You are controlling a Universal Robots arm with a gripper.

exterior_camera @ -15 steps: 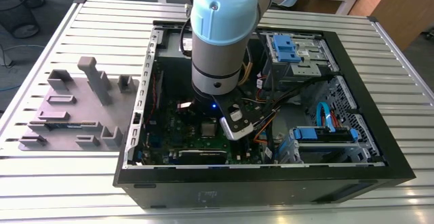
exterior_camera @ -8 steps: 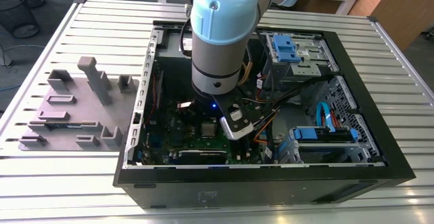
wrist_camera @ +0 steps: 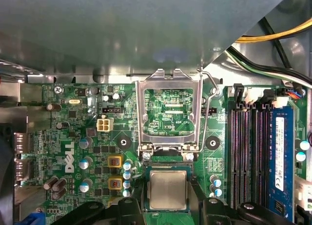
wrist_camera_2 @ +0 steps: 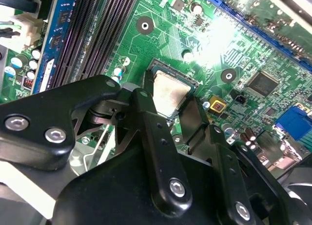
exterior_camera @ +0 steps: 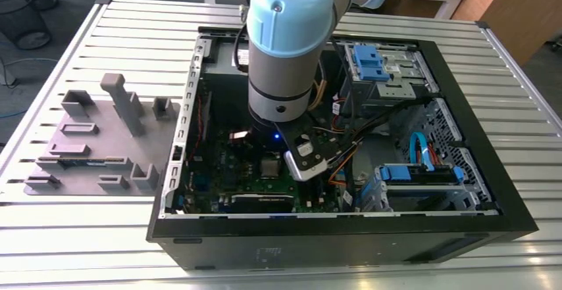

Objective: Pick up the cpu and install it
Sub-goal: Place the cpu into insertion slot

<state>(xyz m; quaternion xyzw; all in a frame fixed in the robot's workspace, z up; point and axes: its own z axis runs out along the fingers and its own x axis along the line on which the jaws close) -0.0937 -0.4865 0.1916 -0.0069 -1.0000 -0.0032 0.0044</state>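
tool (wrist_camera_2: 169, 94): black fingers (wrist_camera_2: 146, 112) pinched on two opposite edges of the cpu (wrist_camera: 168, 190), so it's gripping it afaict
cpu: silver top up, right over the socket (wrist_camera: 168, 162), looks square to it; can't tell if fully seated
how-to: imo keep it dead level, no sideways drag, zero push, socket prob damages easy
socket frame (wrist_camera: 168, 112): flipped open just behind the cpu, not in the way
motherboard (wrist_camera: 97, 137): ram slots (wrist_camera: 248, 152) off to one side, well clear of the tool
pc case (exterior_camera: 491, 191): lying open on the tabletop (exterior_camera: 88, 237), arm (exterior_camera: 281, 47) reaching down into it
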